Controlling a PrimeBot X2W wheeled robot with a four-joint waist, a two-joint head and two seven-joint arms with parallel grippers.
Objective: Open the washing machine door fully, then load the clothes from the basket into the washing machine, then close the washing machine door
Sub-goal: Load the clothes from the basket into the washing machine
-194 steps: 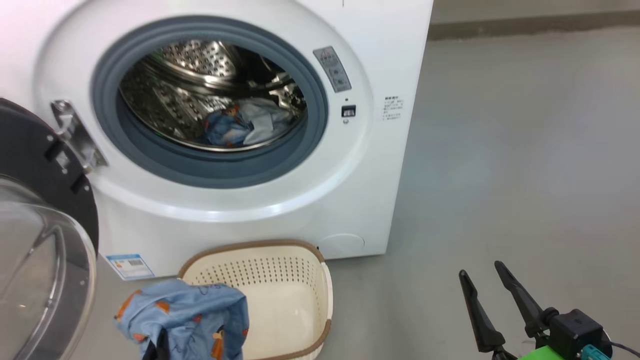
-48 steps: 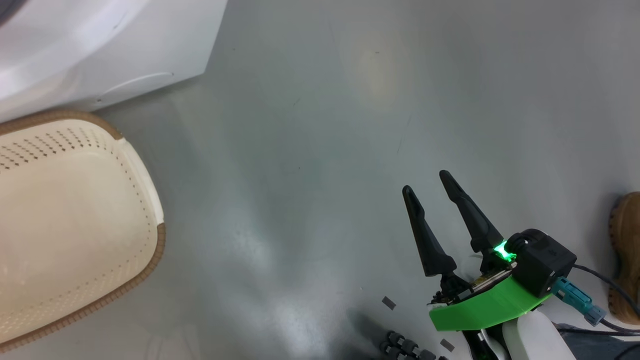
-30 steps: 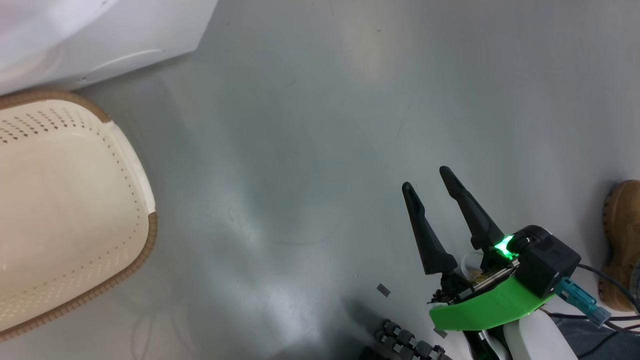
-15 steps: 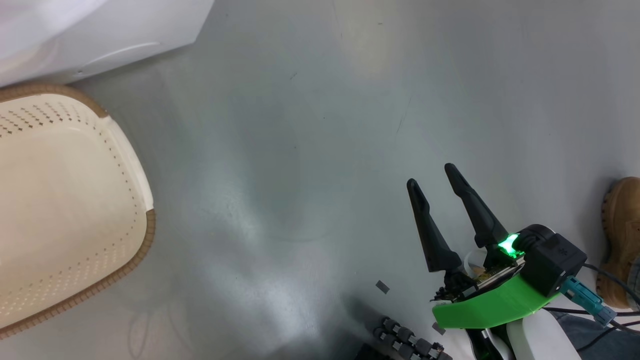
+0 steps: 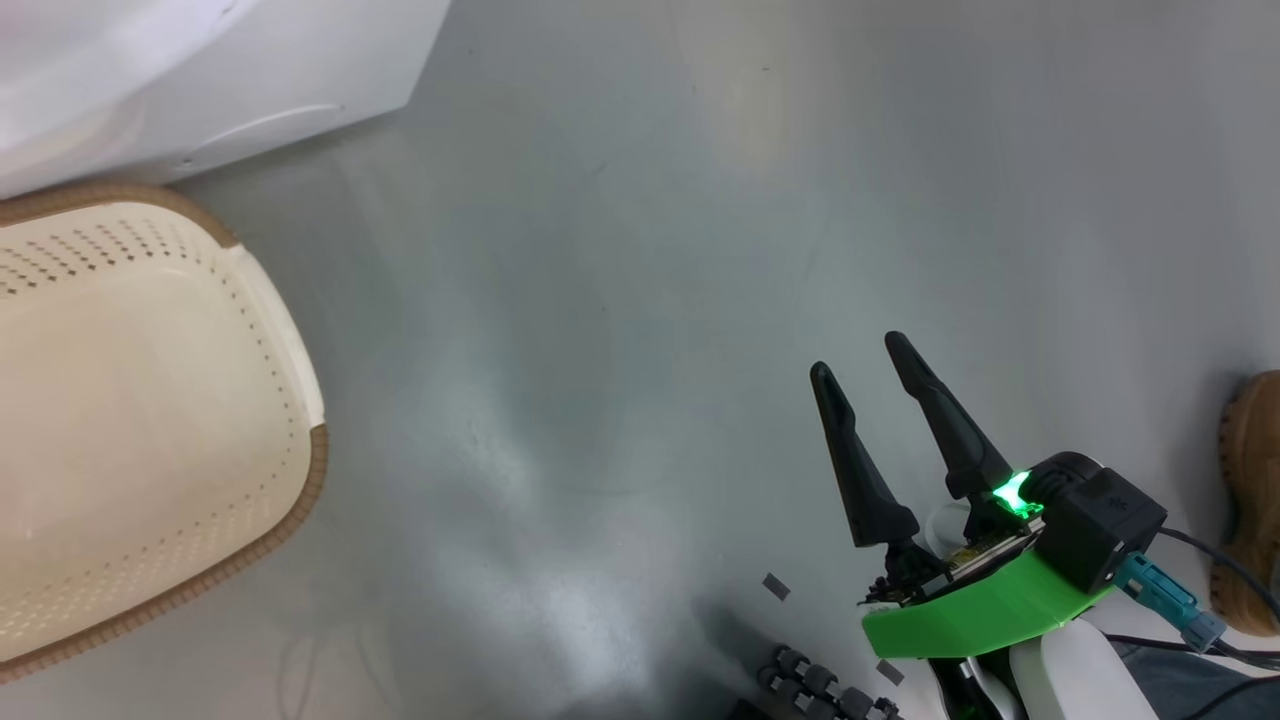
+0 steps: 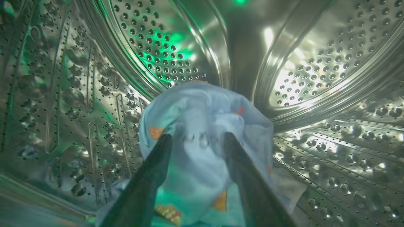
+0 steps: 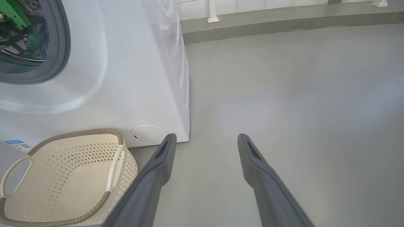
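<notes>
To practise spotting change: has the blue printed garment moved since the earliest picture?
Yes: the garment went from in front of the basket into the steel drum.

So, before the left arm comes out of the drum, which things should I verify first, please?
1. The left gripper is open: ok, its fingers stand apart.
2. The blue cloth is inside the drum: ok.
3. The blue cloth is free of the fingers: cannot tell, it lies close against them.
4. The basket is empty: ok, the part in view holds no clothes.
5. The right gripper is clear of the washing machine: ok, it is open above the floor.
6. The door leaves room for the arm's way out: cannot tell.
</notes>
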